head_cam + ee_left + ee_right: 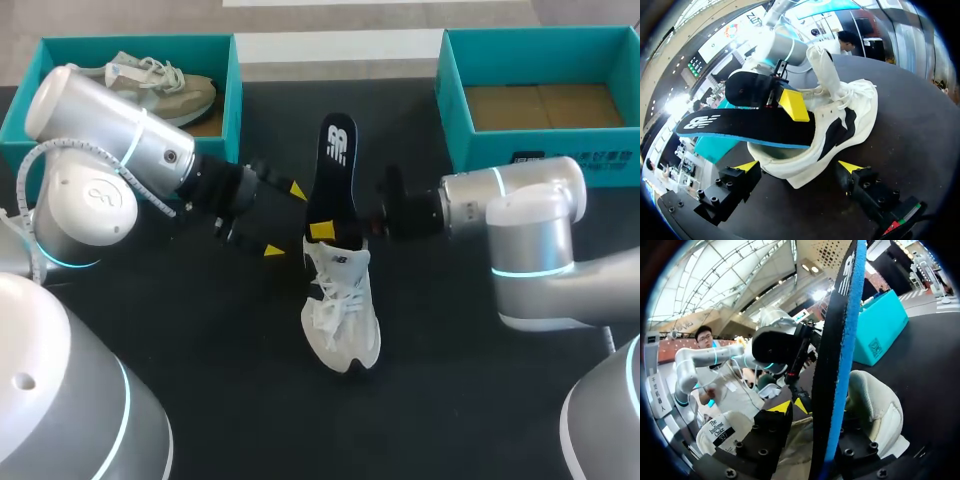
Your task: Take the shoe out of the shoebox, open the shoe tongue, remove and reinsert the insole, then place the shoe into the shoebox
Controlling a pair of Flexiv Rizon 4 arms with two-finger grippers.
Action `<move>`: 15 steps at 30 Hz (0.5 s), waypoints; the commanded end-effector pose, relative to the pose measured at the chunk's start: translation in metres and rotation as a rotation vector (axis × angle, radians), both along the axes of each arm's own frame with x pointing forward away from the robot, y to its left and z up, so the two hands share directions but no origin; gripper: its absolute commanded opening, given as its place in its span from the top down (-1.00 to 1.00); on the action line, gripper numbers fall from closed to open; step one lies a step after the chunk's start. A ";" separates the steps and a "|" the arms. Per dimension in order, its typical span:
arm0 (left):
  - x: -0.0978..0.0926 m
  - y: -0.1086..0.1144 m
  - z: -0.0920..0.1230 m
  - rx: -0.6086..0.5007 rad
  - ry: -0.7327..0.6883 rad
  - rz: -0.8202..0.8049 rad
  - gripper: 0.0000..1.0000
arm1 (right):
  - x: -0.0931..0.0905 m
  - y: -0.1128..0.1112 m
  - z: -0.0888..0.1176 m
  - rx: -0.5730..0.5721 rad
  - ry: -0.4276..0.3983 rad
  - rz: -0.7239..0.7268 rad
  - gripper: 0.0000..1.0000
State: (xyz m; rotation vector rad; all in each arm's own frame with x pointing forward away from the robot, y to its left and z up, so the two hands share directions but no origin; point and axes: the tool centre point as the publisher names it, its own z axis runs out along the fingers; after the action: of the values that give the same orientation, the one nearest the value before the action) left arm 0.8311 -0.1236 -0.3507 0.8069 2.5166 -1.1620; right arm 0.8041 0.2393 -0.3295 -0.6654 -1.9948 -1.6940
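While the white shoe (340, 310) sits out on the counter (200, 350) w/ its insole (335, 165) half-out, between the R claw's part-open fingers, L claw (287, 220) wide open & empty by the heel, reseating & return to shoebox (540, 37) prob. remain.

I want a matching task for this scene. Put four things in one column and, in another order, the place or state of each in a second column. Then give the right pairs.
Things:
1. white shoe
2. black insole
3. beige shoe
4. left end effector

Places or states:
A. lying in the left shoebox
B. open, next to the white shoe's heel
C. between the right end effector's part-open fingers, one end in the white shoe
D. standing on the black table between the two arms

Pairs: 1-D, 2-C, 3-A, 4-B
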 end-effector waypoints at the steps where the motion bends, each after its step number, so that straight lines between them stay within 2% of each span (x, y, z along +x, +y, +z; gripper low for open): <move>1: -0.001 -0.001 0.000 0.005 0.000 0.001 -1.00 | 0.004 0.002 0.006 -0.017 -0.007 0.001 0.25; 9: -0.001 -0.001 0.000 0.005 0.000 0.001 -1.00 | 0.007 0.000 0.009 -0.038 -0.007 0.003 0.40; 10: -0.001 -0.001 0.000 0.005 0.000 0.001 -1.00 | 0.007 -0.001 0.009 -0.038 -0.006 0.003 0.52; 11: -0.001 -0.001 0.000 0.005 0.000 0.001 -1.00 | 0.006 -0.002 0.008 -0.040 -0.002 0.000 1.00; 15: -0.001 -0.001 0.000 0.005 0.000 0.001 -1.00 | 0.002 -0.002 0.001 -0.047 0.020 -0.002 1.00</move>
State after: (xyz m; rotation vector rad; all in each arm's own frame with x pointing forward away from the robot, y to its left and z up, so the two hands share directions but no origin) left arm 0.8311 -0.1236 -0.3507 0.8068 2.5166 -1.1621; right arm 0.8095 0.2361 -0.3261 -0.6926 -2.0223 -1.6457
